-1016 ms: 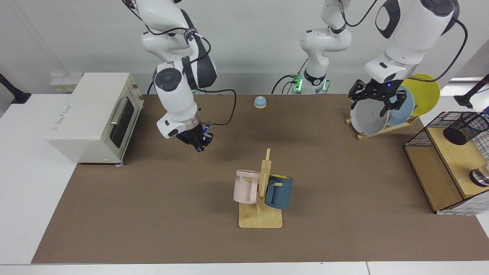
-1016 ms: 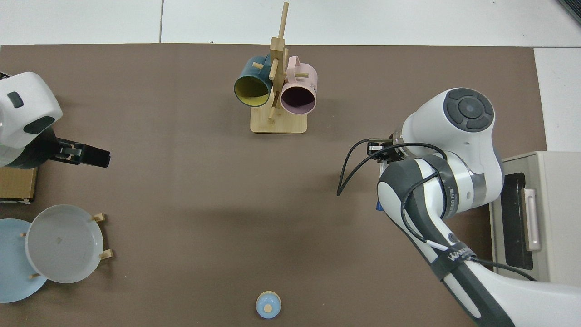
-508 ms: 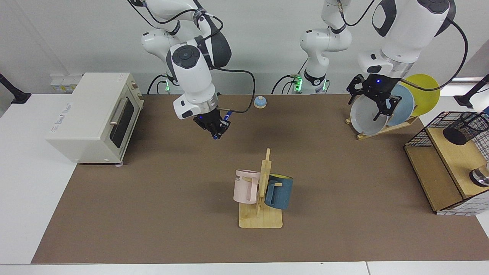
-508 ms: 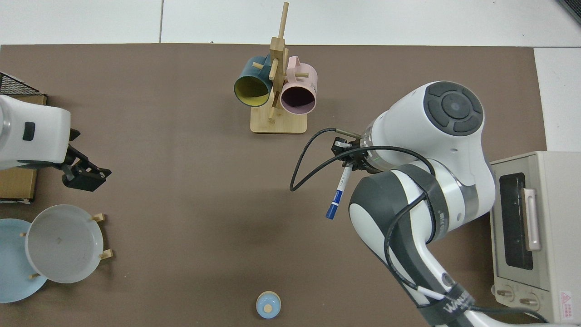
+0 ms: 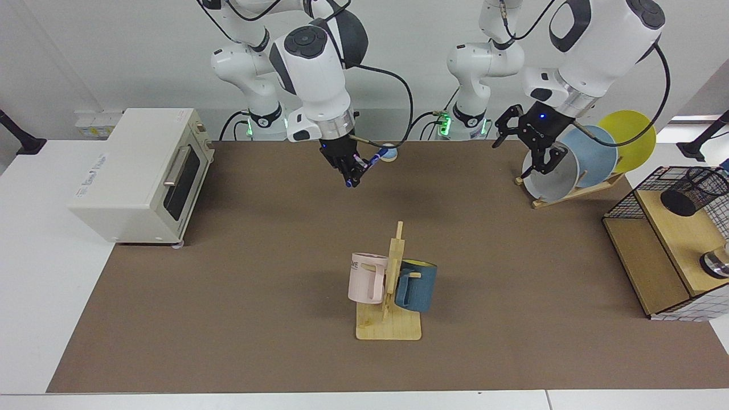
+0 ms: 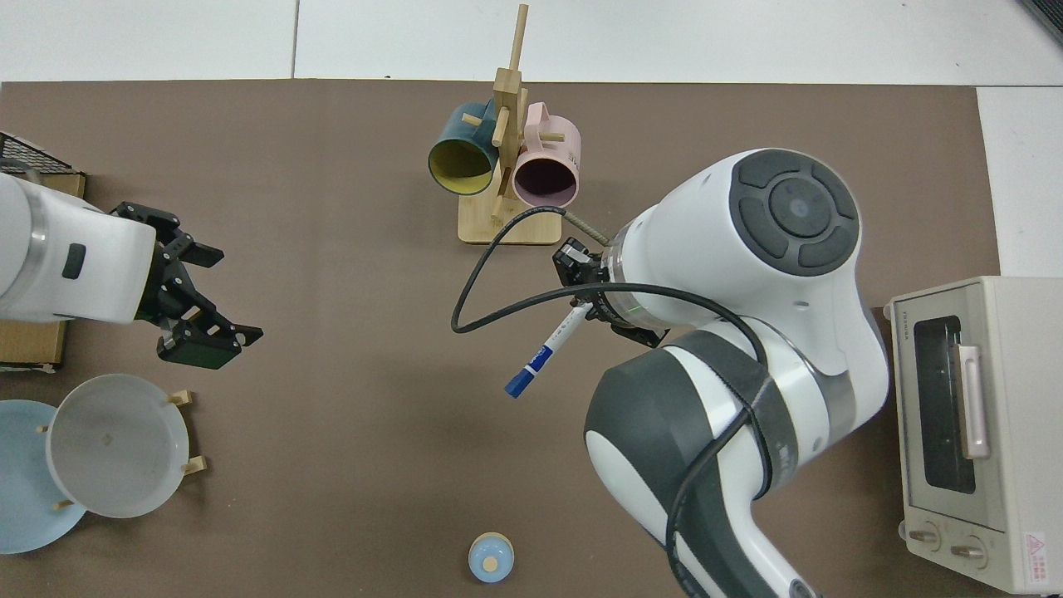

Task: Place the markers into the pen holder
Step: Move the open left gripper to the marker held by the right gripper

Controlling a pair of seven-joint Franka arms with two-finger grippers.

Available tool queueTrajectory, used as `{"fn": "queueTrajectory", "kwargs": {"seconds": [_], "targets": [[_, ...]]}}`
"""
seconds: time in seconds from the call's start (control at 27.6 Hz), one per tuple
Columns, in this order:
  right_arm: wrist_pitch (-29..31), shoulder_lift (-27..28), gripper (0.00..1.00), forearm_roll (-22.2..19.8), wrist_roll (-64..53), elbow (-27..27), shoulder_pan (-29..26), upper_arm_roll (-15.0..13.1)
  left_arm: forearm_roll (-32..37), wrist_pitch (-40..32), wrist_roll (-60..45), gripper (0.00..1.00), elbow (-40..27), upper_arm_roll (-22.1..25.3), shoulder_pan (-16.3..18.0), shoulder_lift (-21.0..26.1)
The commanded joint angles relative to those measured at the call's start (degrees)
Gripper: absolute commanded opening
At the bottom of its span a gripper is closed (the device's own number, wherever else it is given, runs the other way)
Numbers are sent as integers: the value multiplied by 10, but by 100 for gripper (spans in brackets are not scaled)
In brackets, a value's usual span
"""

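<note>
Brown matting covers the worktop [image 5: 228, 319], with a white wall behind both arm bases. The right gripper [image 5: 348, 168] hangs above the far middle of the worktop, fingers closed on the marker [image 6: 548, 349], which is held clear of the surface and slanted, its blue-capped end pointing away from the wrist. The left gripper [image 5: 527, 149] hovers near the plate rack [image 5: 569, 193] with fingers spread and nothing between them; that arm is moving. The pen holder [image 5: 692, 192], a black mesh cup, stands upright on the wooden shelf [image 5: 678, 239] inside the wire grid basket [image 5: 626, 205], well apart from the marker, its mouth facing up; whether anything is in it cannot be told. Judgement: the transport step is in hand, the marker grasped but not yet delivered. The next move calls for carrying it across towards the holder, possibly by handover to the left gripper, then aligning the barrel with the upward mouth before release. The pink mug [image 5: 367, 278] and the blue mug [image 5: 417, 286] hang on the mug tree [image 5: 390, 324]; in the top view both show bare interiors. The rack holds a grey plate [image 5: 549, 179], a blue one and a yellow one.
</note>
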Motion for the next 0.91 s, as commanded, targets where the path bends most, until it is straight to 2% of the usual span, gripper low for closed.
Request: {"fn": "queueTrajectory", "kwargs": {"seconds": [0.0, 0.22, 0.4, 0.54, 0.87], "targets": [[5, 6, 0, 5, 58, 13, 10, -2, -37, 15, 9, 100, -48, 5, -26, -37], [8, 6, 0, 3, 121, 13, 22, -4, -50, 31, 6, 100, -67, 5, -62, -40], [18, 6, 0, 2, 176, 13, 30, -2, -82, 74, 5, 100, -116, 3, -77, -68], [21, 6, 0, 3, 205, 13, 39, -2, -96, 116, -1, 100, -154, 3, -107, -89], [21, 7, 0, 4, 233, 12, 47, -1, -96, 163, -33, 100, -181, 3, -157, -93]]}}
